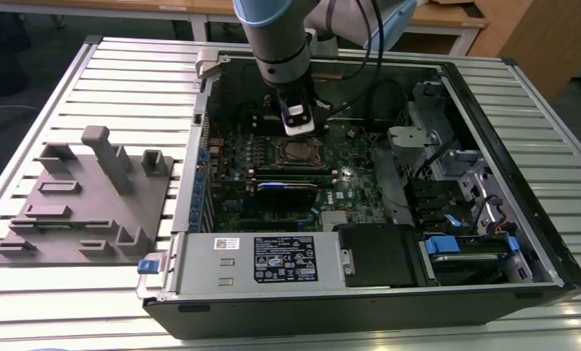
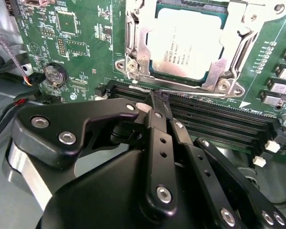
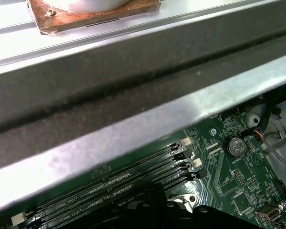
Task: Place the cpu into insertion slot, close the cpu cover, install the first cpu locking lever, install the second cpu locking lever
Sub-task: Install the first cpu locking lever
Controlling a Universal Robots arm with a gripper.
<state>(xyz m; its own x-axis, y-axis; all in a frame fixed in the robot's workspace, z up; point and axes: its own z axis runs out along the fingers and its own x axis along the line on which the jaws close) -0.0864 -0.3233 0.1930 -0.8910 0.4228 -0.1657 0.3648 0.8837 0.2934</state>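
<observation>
In the second wrist view the cpu (image 2: 188, 43) lies flat in the insertion slot, its pale metal top facing up. The silver cpu cover (image 2: 142, 47) is down around the chip's edges. A thin wire locking lever (image 2: 140, 88) runs along the socket edge beside the memory slots. My gripper (image 2: 152, 98) is shut with nothing between its black fingers, and its tips sit right at that lever. In the exterior view the gripper (image 1: 300, 126) hangs inside the open computer case just behind the insertion slot (image 1: 298, 151).
Long black memory slots (image 2: 214, 117) lie beneath my gripper, beside the socket. A coin battery (image 2: 54, 74) sits on the green board. The case's metal wall (image 3: 133, 119) is close to the wrist. A grey fixture block (image 1: 90, 197) stands on the table at the exterior view's left.
</observation>
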